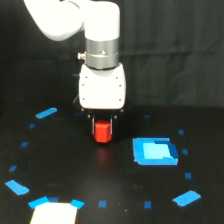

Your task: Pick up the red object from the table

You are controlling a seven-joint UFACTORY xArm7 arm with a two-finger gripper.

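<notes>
Contact between the gripper [103,121] and the red object [103,132] is looking established: the small red-orange faceted block is sitting directly beneath the white gripper body, its top tucked between the short dark fingers, which are appearing narrow and closed against its sides. The fingers themselves are mostly hidden by the block and the shadow under the body, so the grasp is being judged from the way the block is hanging centred under the tool rather than from a clear sight of the pads.

The block is showing a faint reddish reflection on the table [60,165] just below it, which is suggesting it is sitting at or barely above the black surface; whether it is already clear of the table is not something the exterior view is settling. The arm is standing vertical over it, wrist straight down.

The blue square patch [154,151] is lying apart to the exterior view's right of the block, and small blue tape marks [46,113] are scattered around the surface, none touching the block.

As a judgement, the approach and closing are looking done; what is remaining is a plain lift high enough to show the block clearly off the table.
</notes>
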